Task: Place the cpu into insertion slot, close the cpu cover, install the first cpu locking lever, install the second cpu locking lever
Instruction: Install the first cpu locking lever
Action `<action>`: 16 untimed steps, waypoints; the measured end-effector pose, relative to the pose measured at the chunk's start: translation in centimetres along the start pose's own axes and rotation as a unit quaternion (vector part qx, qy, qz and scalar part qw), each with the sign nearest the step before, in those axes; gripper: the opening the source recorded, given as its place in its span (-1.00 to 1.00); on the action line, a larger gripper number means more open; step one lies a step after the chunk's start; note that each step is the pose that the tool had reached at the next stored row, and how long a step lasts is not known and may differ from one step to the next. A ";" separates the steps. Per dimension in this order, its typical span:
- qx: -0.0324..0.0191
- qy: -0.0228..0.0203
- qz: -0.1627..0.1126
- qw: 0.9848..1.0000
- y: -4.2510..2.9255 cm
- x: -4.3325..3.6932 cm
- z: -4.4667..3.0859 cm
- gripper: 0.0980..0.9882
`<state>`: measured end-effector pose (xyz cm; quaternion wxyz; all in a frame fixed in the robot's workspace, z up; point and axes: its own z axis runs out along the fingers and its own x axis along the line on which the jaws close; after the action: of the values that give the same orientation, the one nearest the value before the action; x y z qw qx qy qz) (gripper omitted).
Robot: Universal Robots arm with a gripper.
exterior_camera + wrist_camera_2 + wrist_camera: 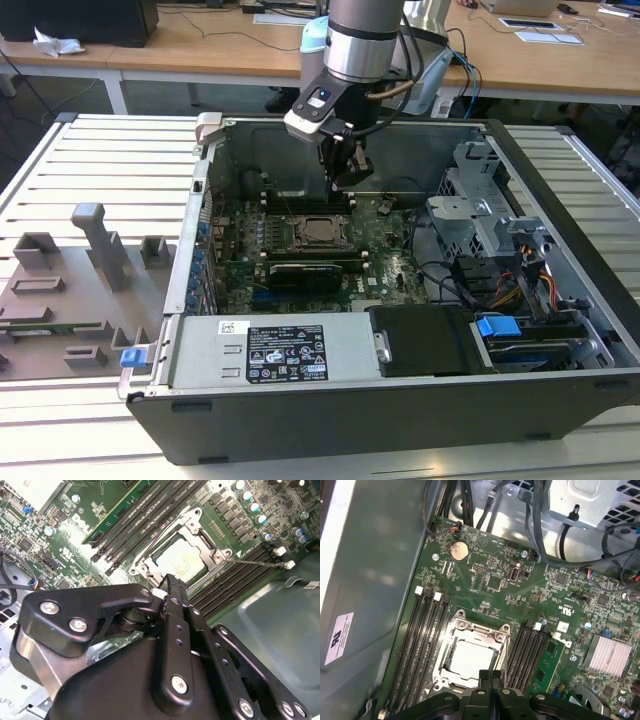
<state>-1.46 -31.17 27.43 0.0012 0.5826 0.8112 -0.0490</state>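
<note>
Slatted workbench [100, 150], open computer case [400, 415] on it: inside, the cpu [470, 657] lies in the insertion slot [443, 681], framed by the cpu cover [482, 631]. Gripper [350, 180] hovers just above, fingers [484, 680] together, gripping nothing.

1. cpu [470, 657]: the pale silver-grey metal top is looking smooth and softly reflective.
2. cpu cover [481, 629]: the bare silvery metal frame is gleaming along its edges.
3. motherboard [495, 582]: the green board is shining with a glossy lacquer.
4. gripper [170, 580]: the black links are looking matt and smooth, and their bright metal screw heads are glinting.
5. heat sink [609, 655]: the finned pale metal is catching light.
6. computer case [375, 570]: the grey sheet metal is showing a dull satin finish; a white paper label [337, 637] is sticking to it.
7. table [110, 150]: the ribbed pale metal slats are looking matt.
8. fixture plate [60, 290]: the grey plastic is looking matt.
</note>
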 end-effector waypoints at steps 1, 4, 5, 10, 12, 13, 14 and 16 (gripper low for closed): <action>0.000 0.000 -0.003 1.000 0.00 0.00 0.00 -0.98; -0.001 -0.002 -0.024 1.000 0.00 0.00 0.00 -0.98; -0.002 -0.002 -0.029 1.000 0.00 0.00 0.00 -0.98; -0.004 -0.006 -0.075 0.997 0.00 0.00 0.00 -0.98; -0.005 -0.007 -0.085 0.996 0.00 0.00 0.00 -0.98; -0.005 -0.007 -0.089 0.996 0.00 0.00 0.00 -0.98; -0.006 -0.008 -0.096 0.995 0.00 0.00 0.00 -0.98; -0.007 -0.009 -0.111 0.994 0.00 0.00 0.00 -0.98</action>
<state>-1.46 -31.17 27.43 0.0067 0.4884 0.8712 -0.0486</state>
